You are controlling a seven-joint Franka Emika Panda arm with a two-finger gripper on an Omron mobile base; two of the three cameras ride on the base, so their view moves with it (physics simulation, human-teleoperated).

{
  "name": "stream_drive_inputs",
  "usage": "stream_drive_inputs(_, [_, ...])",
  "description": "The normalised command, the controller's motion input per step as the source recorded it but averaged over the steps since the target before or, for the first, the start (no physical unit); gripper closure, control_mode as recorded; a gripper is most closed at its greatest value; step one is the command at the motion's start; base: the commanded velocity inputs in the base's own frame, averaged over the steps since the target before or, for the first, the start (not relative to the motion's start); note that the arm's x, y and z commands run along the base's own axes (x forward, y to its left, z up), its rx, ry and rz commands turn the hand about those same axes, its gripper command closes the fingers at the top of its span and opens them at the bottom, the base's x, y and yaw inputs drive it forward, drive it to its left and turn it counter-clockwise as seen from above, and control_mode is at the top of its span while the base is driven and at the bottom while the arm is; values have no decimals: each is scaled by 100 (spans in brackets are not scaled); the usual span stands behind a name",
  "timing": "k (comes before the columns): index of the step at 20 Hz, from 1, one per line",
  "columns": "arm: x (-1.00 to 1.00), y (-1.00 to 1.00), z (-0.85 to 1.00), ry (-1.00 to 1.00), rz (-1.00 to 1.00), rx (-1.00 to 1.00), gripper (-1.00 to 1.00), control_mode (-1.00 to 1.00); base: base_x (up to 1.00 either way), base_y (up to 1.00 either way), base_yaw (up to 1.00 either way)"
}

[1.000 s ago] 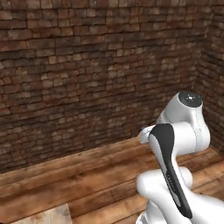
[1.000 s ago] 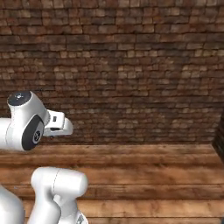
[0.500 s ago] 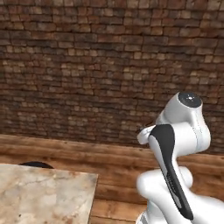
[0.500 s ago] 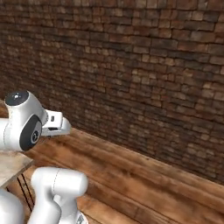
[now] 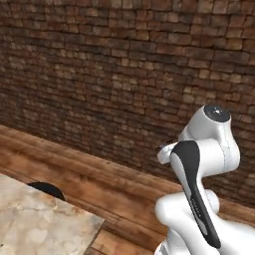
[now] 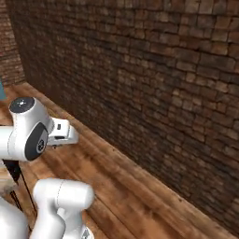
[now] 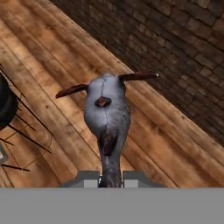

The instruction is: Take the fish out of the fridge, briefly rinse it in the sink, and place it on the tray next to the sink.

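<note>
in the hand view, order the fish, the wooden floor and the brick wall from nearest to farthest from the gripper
1. fish: clamped in the gripper, centre of the view.
2. wooden floor: beneath the fish.
3. brick wall: beyond the floor, upper right.

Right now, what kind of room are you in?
Probably an indoor room, maybe a kitchen or dining area: a dark brick wall, a wooden plank floor and the corner of a marble-topped table. The fingers hold a fish.
</note>
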Motion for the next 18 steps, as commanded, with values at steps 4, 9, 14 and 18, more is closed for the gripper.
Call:
stream_drive_inputs(4, [0, 0, 0, 0, 0, 0, 100, 100, 0, 0, 97])
stream_drive_inputs(9, [0, 0, 0, 0, 0, 0, 100, 100, 3, -8, 93])
stream_drive_inputs(14, [0, 0, 0, 0, 0, 0, 100, 100, 29, -100, 40])
stream_drive_inputs(18, [0, 0, 0, 0, 0, 0, 100, 100, 80, -100, 6])
